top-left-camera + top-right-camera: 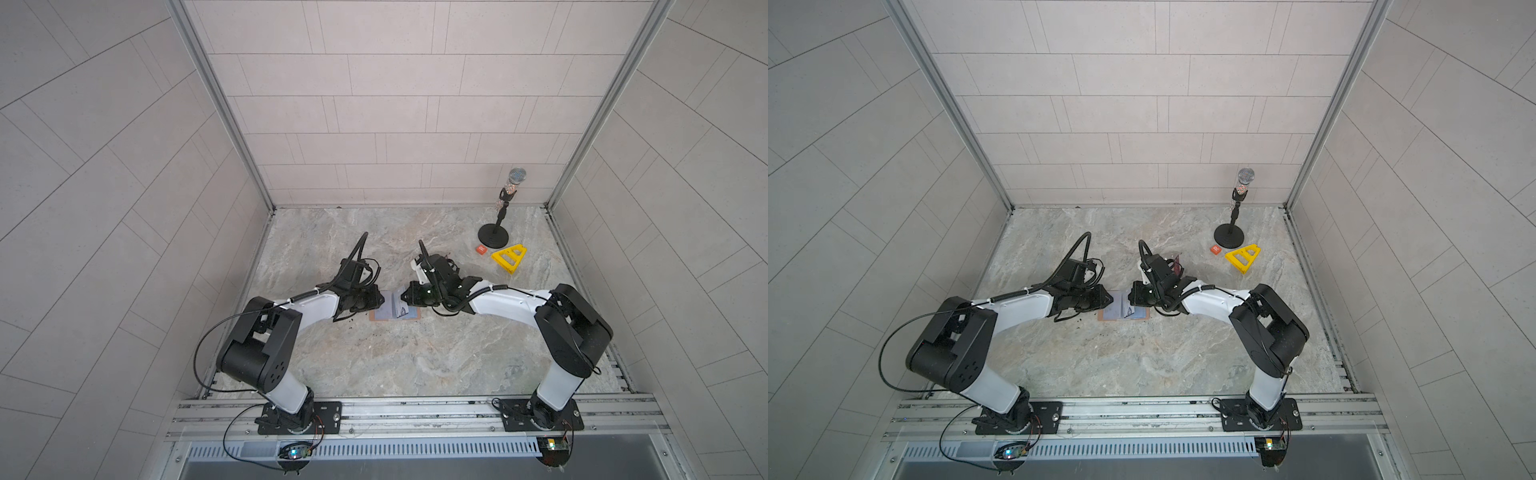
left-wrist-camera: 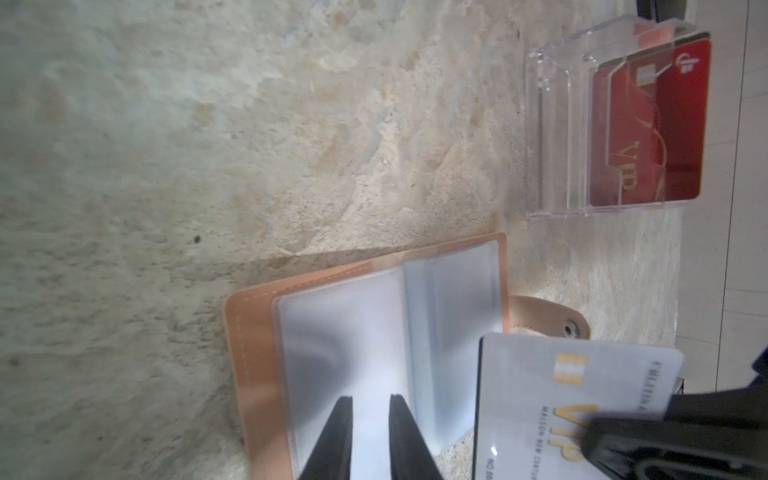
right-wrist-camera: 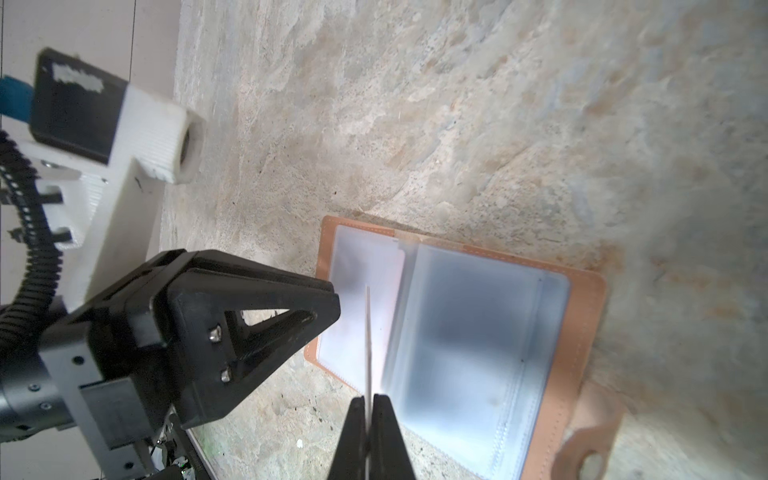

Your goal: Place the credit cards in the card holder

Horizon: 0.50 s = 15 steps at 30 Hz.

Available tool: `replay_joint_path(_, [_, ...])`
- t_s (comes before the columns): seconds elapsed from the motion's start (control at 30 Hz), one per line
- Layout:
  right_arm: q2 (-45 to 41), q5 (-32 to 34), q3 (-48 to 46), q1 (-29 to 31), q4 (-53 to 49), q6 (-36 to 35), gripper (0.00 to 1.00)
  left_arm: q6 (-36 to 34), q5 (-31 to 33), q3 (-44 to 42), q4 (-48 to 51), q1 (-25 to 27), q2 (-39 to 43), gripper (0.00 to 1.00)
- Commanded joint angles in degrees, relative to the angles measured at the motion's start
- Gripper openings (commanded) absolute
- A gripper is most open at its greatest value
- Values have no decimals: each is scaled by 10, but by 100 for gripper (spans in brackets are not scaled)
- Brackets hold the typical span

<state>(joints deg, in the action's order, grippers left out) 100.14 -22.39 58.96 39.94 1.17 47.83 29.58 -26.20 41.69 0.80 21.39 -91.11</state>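
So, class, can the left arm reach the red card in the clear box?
Probably not easily: the clear box with the red card lies beyond the right gripper, which holds a white card close before the left gripper.

The left arm [image 1: 307,305] and right arm [image 1: 498,305] bend at raised elbows, with their forearms angled inward toward each other. The left tool [image 2: 370,401] tips downward, its 2 fingers [image 2: 332,440] a narrow gap apart. The right tool [image 3: 369,401] faces it closely, its jaws pinched tight on the edge of a white card [image 2: 573,374].
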Motion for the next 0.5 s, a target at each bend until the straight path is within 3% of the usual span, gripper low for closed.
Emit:
replay_joint_path(0.0, [15,16,11,4,17,17,0,-13,24,-7,5,-2,-7,17])
replay_joint_path(0.47, [48,43,19,1,11,30,0,-15,28,-24,-11,-2,-38,14])
